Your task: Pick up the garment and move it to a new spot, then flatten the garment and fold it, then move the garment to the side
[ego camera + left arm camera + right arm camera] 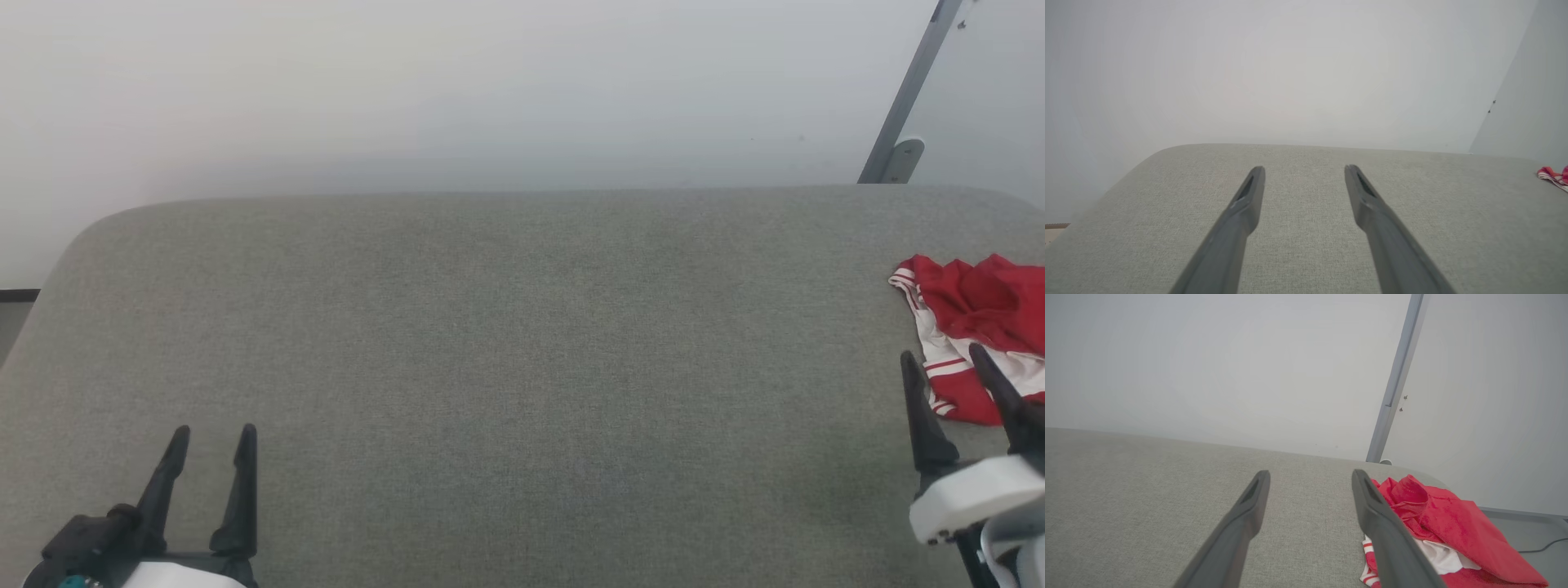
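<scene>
The garment (980,318) is a crumpled red shirt with white and striped parts, bunched at the far right of the grey padded surface (506,343). The right wrist view has the garment (1445,531) just right of my fingers, and the left wrist view catches a sliver of the garment (1553,176) at its right edge. My right gripper (943,359) stands open at the garment's near left edge, holding nothing. At the lower left, far from the cloth, my left gripper (214,434) is open and empty over bare fabric.
A pale wall rises behind the surface. A grey metal post (906,98) leans up from the back right corner. The surface's rounded left corner (90,237) and far edge mark its limits. A dark cable (1543,547) lies on the floor beyond the right side.
</scene>
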You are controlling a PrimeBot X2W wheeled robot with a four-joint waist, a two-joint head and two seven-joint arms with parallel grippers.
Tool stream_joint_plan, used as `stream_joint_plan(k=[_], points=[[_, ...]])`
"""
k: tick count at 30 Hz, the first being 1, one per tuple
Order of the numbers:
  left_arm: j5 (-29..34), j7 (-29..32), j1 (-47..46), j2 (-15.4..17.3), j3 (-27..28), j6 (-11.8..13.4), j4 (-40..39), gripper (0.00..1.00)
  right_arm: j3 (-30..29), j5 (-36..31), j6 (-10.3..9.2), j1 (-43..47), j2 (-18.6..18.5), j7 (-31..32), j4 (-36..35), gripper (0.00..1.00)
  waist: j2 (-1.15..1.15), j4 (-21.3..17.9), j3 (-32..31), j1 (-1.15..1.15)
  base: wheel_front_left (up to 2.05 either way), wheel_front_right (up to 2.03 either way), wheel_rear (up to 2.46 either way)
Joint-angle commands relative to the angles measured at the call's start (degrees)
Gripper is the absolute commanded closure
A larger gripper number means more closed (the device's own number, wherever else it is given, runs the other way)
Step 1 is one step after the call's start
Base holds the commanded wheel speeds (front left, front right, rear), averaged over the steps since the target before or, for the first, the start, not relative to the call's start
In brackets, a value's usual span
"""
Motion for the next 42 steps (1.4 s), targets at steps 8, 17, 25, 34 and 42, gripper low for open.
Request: stream_joint_plan(k=[8,17,25,34,42], points=[[-0.24,-0.24,1.36,-0.55,1.35,-0.37,-0.93,0.00,-2.56,-1.77,-0.02,5.06,3.86,-0.23,-3.95,0.00,0.00,0.01,-0.26,0.00,0.00,0.00,0.00],[-0.14,-0.24,1.79,-0.47,1.07,-0.41,-0.93,0.00,-2.19,-2.05,-0.02,6.49,5.35,-0.23,-4.47,0.00,0.00,-0.17,-0.41,0.00,0.00,0.00,0.00],[-0.58,-0.24,2.08,-0.29,0.61,-0.35,-1.24,0.00,-2.97,-2.48,-0.02,6.88,5.75,-0.23,-4.99,0.00,0.00,-0.34,-0.75,0.00,0.00,0.00,0.00],[-1.07,0.12,1.49,-1.58,0.08,-0.25,0.35,1.00,-2.26,-1.86,0.00,7.38,6.77,0.21,-3.00,1.00,0.00,-0.40,-0.77,0.00,0.00,0.00,0.00],[-7.75,2.09,0.24,-2.99,0.15,-0.27,1.81,1.00,-2.56,5.69,0.00,6.97,7.80,2.61,-2.20,1.00,0.00,-0.48,-0.69,0.00,0.00,0.00,0.00]])
